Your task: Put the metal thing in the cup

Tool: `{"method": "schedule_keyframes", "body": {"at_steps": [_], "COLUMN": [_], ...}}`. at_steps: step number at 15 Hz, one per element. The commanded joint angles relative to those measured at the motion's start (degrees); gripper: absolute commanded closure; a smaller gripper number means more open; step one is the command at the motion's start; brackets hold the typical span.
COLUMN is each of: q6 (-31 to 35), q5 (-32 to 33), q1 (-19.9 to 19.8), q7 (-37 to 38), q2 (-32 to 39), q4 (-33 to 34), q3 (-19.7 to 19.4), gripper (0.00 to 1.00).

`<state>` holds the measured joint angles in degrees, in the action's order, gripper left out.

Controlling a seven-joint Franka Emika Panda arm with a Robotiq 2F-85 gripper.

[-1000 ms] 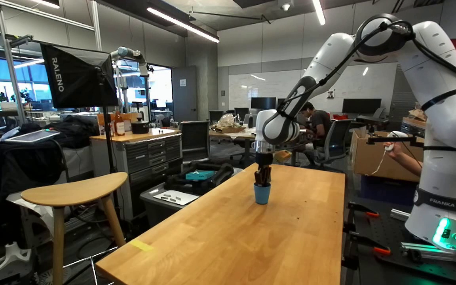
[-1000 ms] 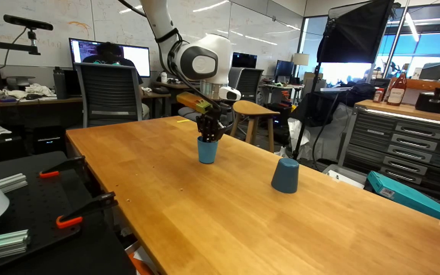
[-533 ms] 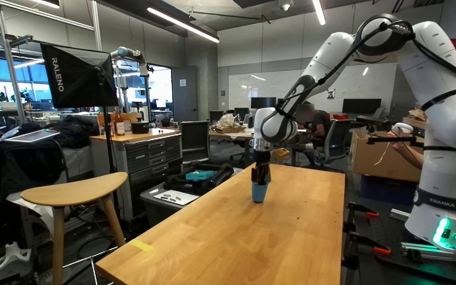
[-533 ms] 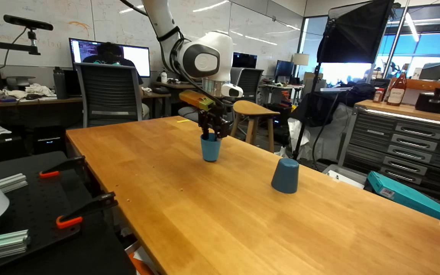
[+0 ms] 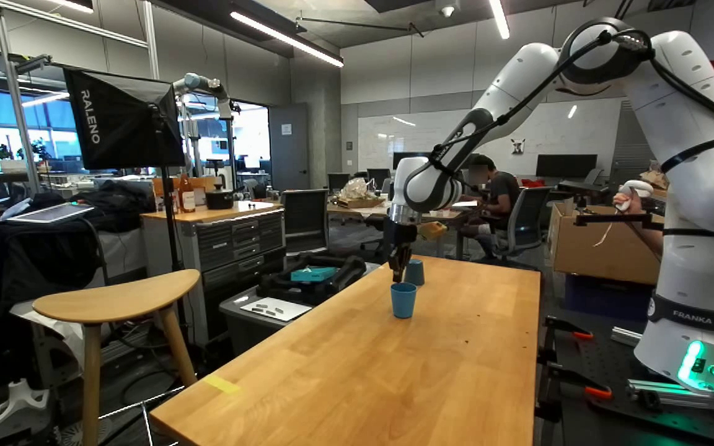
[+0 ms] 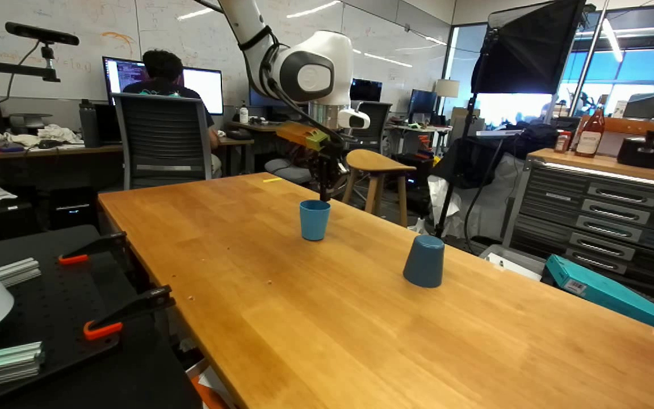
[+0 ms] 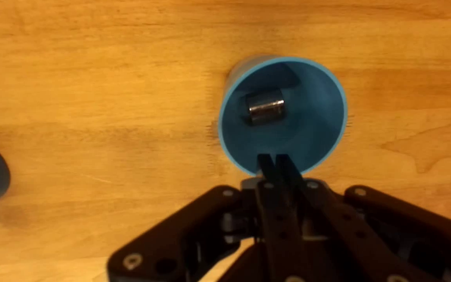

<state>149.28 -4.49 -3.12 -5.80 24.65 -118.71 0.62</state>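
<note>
Nearest in the wrist view, the claw [image 7: 273, 157] was clenched, its tips drawn nearly together with nothing between them. Half a second earlier those tips had been down at the mouth of the blue cup [image 7: 321, 109], apparently spread; now they had risen to just over its rim, though whether they touched it could not be told. Beyond them the metal piece [image 7: 266, 106] lay on its side inside the cup, seemingly at the bottom, so the task looked done but for a clean withdrawal. The cup stood upright on the table [image 6: 327, 312], nearer the long edge by the stool [image 6: 381, 162] than the opposite one, and a sideways brush might have tipped it; straight up seemed safest. Well apart, toward that same edge, stood an overturned darker cup [image 6: 424, 261], worth skirting. The wider stretch of wood ran toward the robot's base [image 5: 667, 347], leaving more room for travel that way.
</note>
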Motion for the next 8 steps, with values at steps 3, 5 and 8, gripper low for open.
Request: {"method": "schedule_keyframes", "body": {"at_steps": [3,5,8], "q6": [-7.92,-11.69,-17.77], "q5": [1.45,3.29,5.66], "q1": [-1.21,-1.26,-1.76], "q7": [-2.12,-2.78,-4.79], "q2": [-4.13,-5.86,-8.33], "q4": [3.39,5.15,7.87], "q3": [-0.44,-1.40,-2.53], "gripper": [0.62,0.47,0.24]}}
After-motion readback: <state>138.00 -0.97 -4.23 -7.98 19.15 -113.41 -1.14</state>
